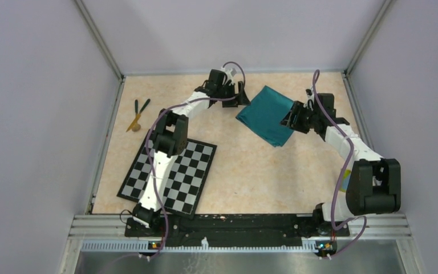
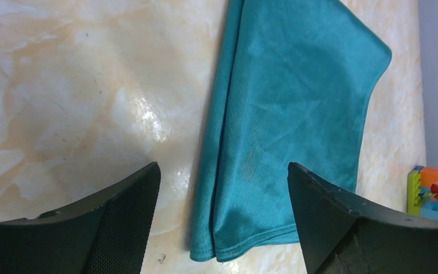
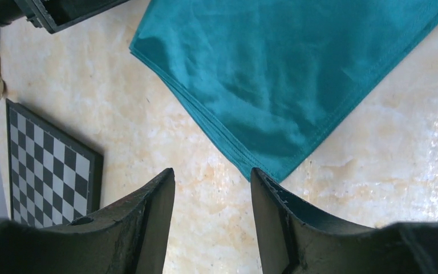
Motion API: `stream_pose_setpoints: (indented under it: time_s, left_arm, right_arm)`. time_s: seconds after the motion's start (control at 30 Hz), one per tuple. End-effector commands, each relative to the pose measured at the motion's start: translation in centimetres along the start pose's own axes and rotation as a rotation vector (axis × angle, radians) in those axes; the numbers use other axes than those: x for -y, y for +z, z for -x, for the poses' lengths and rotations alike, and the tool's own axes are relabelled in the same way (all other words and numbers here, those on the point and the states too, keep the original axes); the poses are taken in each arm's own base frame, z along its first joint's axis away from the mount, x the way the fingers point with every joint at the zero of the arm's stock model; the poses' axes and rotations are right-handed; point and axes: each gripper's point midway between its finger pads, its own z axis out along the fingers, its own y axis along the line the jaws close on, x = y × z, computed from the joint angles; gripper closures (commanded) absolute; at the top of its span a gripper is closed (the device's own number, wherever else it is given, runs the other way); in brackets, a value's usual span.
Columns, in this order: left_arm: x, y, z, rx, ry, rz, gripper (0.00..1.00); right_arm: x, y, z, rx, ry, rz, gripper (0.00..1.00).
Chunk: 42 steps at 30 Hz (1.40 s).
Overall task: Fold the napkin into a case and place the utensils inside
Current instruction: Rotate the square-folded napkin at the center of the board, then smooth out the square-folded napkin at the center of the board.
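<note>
Top external: the folded napkin [image 1: 267, 115] lies between left gripper [image 1: 241, 95] and right gripper [image 1: 289, 119], both open and empty. Pinching only one layer could undo the fold.

Napkin [image 2: 296, 114]: teal cloth, soft sheen, stitched hem, lightly creased. Table [image 2: 80, 103] beneath the napkin: beige marbled top, smooth, glossy, showing light glare. Left tool [image 2: 223, 171]: fingers [image 2: 120, 228] matt black, plastic by look, finely stippled. Checkerboard [image 3: 51, 165]: flat matt print, black border.
</note>
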Motion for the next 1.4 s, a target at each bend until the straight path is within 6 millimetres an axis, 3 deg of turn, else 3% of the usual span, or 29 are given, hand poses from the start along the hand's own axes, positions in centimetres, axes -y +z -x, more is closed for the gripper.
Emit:
stream_pose_setpoints:
  time_s: [0.0, 0.17, 0.3, 0.37, 0.5, 0.6, 0.67, 0.8, 0.93, 1.13, 1.37]
  left_arm:
    - [0.2, 0.4, -5.2, -0.101, -0.016, 0.040, 0.15]
    - [4.2, -1.1, -9.7, -0.178, 0.009, 0.055, 0.20]
    - [6.7, -3.6, -14.7, -0.246, -0.044, 0.043, 0.21]
    - [7.4, -5.4, -15.6, -0.235, -0.066, 0.039, 0.21]
    - [7.1, -7.8, -15.2, -0.211, -0.061, 0.124, 0.10]
    - [7.4, -8.4, -15.1, -0.224, -0.083, 0.141, 0.12]
    - [8.8, -8.1, -15.8, -0.244, -0.124, 0.066, 0.20]
    - [10.5, -7.2, -16.8, -0.262, -0.164, -0.005, 0.50]
    - [11.4, -7.2, -16.3, -0.228, -0.165, -0.010, 0.62]
    - [12.2, -7.1, -16.1, -0.196, -0.188, -0.022, 0.56]
    - [12.4, -6.0, -16.1, -0.193, -0.202, -0.023, 0.61]
  right_arm:
    - [0.0, -0.4, -1.8, -0.031, 0.003, 0.023, 0.50]
    - [0.7, -0.7, -2.5, -0.038, 0.012, -0.005, 0.53]
    - [3.0, -1.2, -3.0, -0.038, 0.027, -0.099, 0.54]
    - [4.3, -1.6, -3.2, -0.024, 0.056, -0.135, 0.52]
    - [7.0, -2.0, -3.4, -0.010, 0.122, -0.202, 0.50]
    - [8.8, -1.6, -3.5, -0.018, 0.168, -0.245, 0.50]
    - [10.0, -1.3, -3.2, -0.010, 0.212, -0.249, 0.51]
    - [11.4, -0.8, -2.8, -0.023, 0.305, -0.180, 0.57]
    - [11.6, -0.9, -3.0, -0.011, 0.308, -0.169, 0.58]
    - [11.5, -0.8, -3.2, -0.010, 0.305, -0.158, 0.60]
    - [11.3, -0.8, -3.3, -0.011, 0.304, -0.140, 0.62]
